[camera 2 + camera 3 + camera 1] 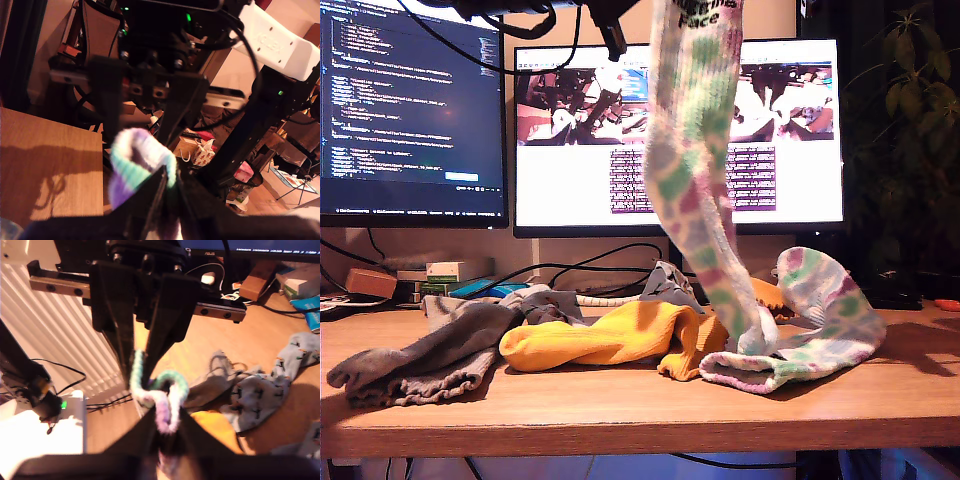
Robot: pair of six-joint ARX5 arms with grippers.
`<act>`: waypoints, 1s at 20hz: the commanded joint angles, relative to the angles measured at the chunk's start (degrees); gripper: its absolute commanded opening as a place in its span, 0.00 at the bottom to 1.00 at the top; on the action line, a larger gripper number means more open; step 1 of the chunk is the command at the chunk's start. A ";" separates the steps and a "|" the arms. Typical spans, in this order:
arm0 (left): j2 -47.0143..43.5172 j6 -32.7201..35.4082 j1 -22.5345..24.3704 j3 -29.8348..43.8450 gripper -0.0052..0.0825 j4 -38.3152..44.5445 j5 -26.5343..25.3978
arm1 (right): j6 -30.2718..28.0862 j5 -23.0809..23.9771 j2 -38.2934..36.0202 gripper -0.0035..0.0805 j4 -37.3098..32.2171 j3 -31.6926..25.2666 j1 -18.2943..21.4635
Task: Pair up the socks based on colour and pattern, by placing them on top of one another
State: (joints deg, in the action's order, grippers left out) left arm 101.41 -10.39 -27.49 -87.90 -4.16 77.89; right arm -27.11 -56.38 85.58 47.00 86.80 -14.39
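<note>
Front edge of the worktop [620, 415] first — bare wood, warm light. Just behind it, towards the exterior view's left, a plain grey ribbed sock [415, 365] sprawls flat with its toe end nearest the edge. Right beside it and touching, a mustard-yellow sock [605, 340] lies bunched in the middle of the pile. Towards the exterior view's right, a blotched fuzzy sock [820, 320] in green, purple and white curls on the wood, its open cuff reaching the yellow one.

Up above — a second blotched fuzzy sock, the hanging sock [695, 150], dangles from the top of the exterior view, its lower end trailing down onto the pile between the yellow sock and its lying twin.

Both wrist cameras show the same fuzzy fabric in a grip. My first tool [150, 172] is clamped tight on a fold of it, purple and mint fluff bulging out over the jaws. My second tool [152, 385] is likewise closed on a thin looped edge of it, high over the pile.

Behind the yellow sock, a pale grey-blue sock with small printed figures [267, 387] lies crumpled. Further back sit cables [590, 268], small boxes [445, 272], then two lit monitors [680, 135].
</note>
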 commanded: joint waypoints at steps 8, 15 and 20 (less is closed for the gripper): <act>0.92 0.35 4.44 0.02 0.25 -1.29 -3.56 | 1.84 27.69 -0.63 0.03 -6.29 -0.48 3.08; 0.92 0.42 6.34 0.02 0.06 -3.23 -3.89 | 1.75 44.59 0.83 0.03 -22.40 -0.48 3.28; 0.92 1.46 6.34 0.02 0.06 -4.94 -4.04 | -2.99 51.04 0.85 0.03 -28.61 -0.31 3.26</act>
State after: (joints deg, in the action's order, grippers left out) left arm 101.41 -9.82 -21.02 -87.90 -9.10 73.73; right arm -28.67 -5.80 85.69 19.31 86.78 -10.96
